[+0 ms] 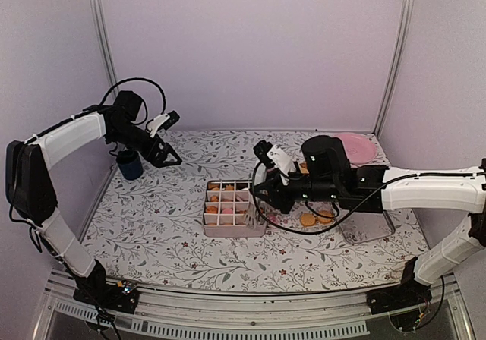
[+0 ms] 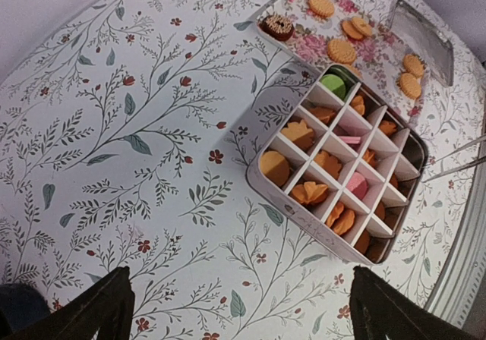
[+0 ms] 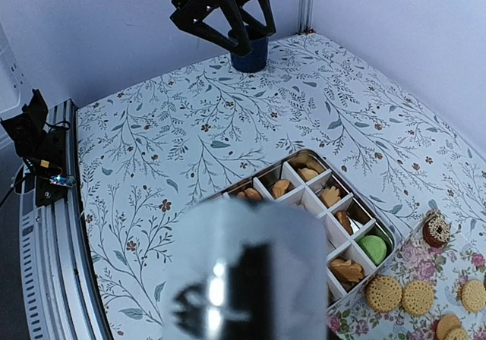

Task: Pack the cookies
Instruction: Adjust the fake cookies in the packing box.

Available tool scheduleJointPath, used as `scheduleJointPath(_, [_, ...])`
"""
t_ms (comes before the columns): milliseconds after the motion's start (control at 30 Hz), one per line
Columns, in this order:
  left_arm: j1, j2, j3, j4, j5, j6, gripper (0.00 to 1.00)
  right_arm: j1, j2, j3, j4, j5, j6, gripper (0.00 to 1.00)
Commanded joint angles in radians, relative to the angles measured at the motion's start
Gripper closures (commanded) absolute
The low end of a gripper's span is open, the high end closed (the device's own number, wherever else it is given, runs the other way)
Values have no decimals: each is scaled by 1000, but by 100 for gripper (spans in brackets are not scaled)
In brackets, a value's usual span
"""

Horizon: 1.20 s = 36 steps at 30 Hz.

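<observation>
**Box nearly full, a handful left out**

Most cookies already sit in the divided box, with orange, pink or green ones in nearly every cell. A handful of loose cookies, one dark brown, lie on the floral mat just beside it, not yet packed. The right claw hangs at the box's right edge. A blurred shiny shape fills its camera, a metal thing that it grips. The left claw is spread wide and holds nothing, well away near the cup.

tin: shiny metal | tablecloth: matt printed cloth | cookies: matt, grainy
</observation>
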State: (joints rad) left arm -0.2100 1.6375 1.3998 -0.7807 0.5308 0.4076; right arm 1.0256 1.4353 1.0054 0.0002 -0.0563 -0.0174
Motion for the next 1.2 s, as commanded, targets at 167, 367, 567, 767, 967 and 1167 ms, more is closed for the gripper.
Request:
scheduleJointPath(167, [7,-1,16,-8,17,11,1,-18,-71,44,37,127,-32,72])
scheduleJointPath(367, [7,-4,13,-8,11,9,1,-187,-115,18,61,163,-30,70])
scheduleJointPath(567, [7,-11,4,-4,5,10,1,-366,-74,-6,136,165,-41,69])
scheduleJointPath(767, [7,-16,1,-2,-9,16,1,-457,23,-1,208,138,-61,68])
scheduleJointPath(967, [9,-17,1,-3,-12,18,1,-513,107,-18,253,149,-70,70])
scheduleJointPath(1167, [8,-16,3,-6,-17,23,1,-521,90,-95,261,171,-89,71])
